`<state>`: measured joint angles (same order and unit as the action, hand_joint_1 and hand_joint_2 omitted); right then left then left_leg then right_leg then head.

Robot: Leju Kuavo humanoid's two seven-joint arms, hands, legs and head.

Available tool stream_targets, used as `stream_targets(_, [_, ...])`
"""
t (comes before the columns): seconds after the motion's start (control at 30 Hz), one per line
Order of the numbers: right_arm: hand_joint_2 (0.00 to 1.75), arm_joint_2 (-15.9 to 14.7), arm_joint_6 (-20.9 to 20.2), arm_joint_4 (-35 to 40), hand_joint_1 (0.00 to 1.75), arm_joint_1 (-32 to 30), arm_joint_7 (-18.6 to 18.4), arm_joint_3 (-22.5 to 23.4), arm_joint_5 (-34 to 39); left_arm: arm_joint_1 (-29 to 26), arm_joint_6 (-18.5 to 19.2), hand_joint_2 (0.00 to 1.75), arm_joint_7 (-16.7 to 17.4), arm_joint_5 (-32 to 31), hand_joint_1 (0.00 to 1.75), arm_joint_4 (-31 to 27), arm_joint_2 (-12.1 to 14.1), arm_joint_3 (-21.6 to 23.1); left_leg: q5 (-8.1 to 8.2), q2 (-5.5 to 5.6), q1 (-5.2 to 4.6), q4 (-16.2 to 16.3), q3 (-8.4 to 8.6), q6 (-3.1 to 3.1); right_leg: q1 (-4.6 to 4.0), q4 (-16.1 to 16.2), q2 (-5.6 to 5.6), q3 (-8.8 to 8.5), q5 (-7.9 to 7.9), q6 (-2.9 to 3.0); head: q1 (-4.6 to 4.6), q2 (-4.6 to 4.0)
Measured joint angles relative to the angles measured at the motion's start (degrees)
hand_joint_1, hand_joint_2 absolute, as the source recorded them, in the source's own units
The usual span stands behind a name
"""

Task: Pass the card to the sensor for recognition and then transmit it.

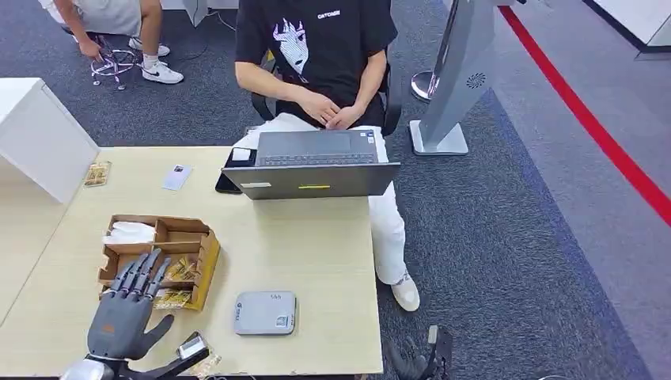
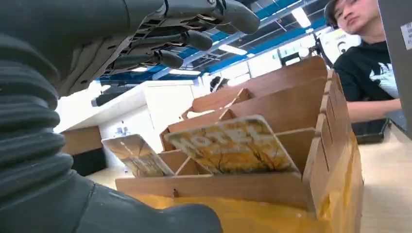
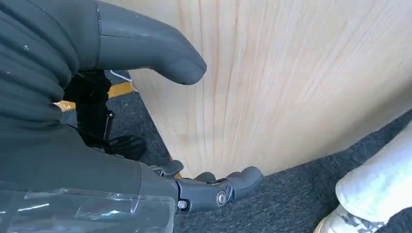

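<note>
The robot's left hand (image 1: 123,313) hovers with fingers (image 1: 142,273) extended close together and holding nothing, its fingertips over the near end of a wooden box (image 1: 207,253) on the pale surface (image 1: 316,253). Just beyond and below the fingertips, yellow cards (image 2: 233,145) lean tilted in the box's near compartments; white paper (image 1: 130,232) lies in a compartment farther from the hand. A grey sensor (image 1: 264,312) sits on the surface to the right of the hand, apart from the box. Well beyond the hand, a person (image 1: 316,47) in a black shirt sits behind an open laptop (image 1: 312,166). The right hand (image 3: 145,160) hangs beside the surface's edge above dark carpet, fingers loosely curled, thumb apart, holding nothing.
</note>
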<state>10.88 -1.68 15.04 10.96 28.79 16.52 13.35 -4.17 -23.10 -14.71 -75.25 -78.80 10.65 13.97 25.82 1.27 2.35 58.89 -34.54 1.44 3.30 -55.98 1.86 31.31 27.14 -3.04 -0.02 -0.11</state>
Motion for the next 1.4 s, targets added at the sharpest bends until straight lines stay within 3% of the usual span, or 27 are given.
stream_targets(0.67, [1.75,0.1,-0.2,0.0,0.00,0.0,0.0,0.6,-0.2,0.4,-1.4,1.75,-0.8,0.2,1.75,2.2,-0.7,-1.1,0.00,0.00,0.00,0.0,0.00,0.00,0.00,0.0,0.00,0.00,0.00,0.00,0.02,0.00])
stream_targets(0.73, [1.75,0.1,-0.2,0.0,0.00,0.0,0.0,0.6,-0.3,0.4,-3.9,1.75,-1.9,0.5,1.75,2.4,-0.9,-1.4,0.00,0.00,0.00,0.0,0.00,0.00,0.00,0.0,0.00,0.00,0.00,0.00,0.00,0.00])
stream_targets(0.8, [1.75,0.1,-0.2,0.0,0.00,0.0,0.0,0.8,-0.5,0.3,-9.4,1.75,-4.3,2.2,1.75,2.2,-1.6,-1.9,-0.01,0.00,0.00,0.0,0.00,0.00,0.00,0.0,0.00,-0.01,0.00,0.00,0.00,0.00])
stream_targets(0.93, [1.75,0.1,-0.1,0.0,0.00,0.0,0.1,1.1,-1.1,-0.4,-16.4,1.75,-8.5,5.7,1.75,-3.3,-4.1,-2.3,-0.01,0.04,-0.01,0.0,-0.01,-0.01,0.01,0.0,-0.04,-0.03,0.00,-0.01,0.04,0.00])
stream_targets(1.1, [1.75,0.2,0.0,0.0,0.00,0.0,0.2,1.2,-1.4,0.6,-16.4,1.75,-8.7,5.7,1.75,-9.9,-5.7,-2.3,-0.02,0.04,0.00,0.0,0.00,-0.01,0.00,0.0,-0.04,-0.01,-0.01,0.00,0.02,0.00])
stream_targets(1.4, [1.75,0.4,0.0,0.0,0.00,0.0,0.1,1.2,-1.4,2.7,-16.1,1.75,-8.1,5.9,1.75,-12.4,-5.9,-3.1,-0.07,0.03,0.01,0.0,0.00,0.04,0.00,0.0,-0.03,-0.02,-0.02,0.00,0.02,0.00])
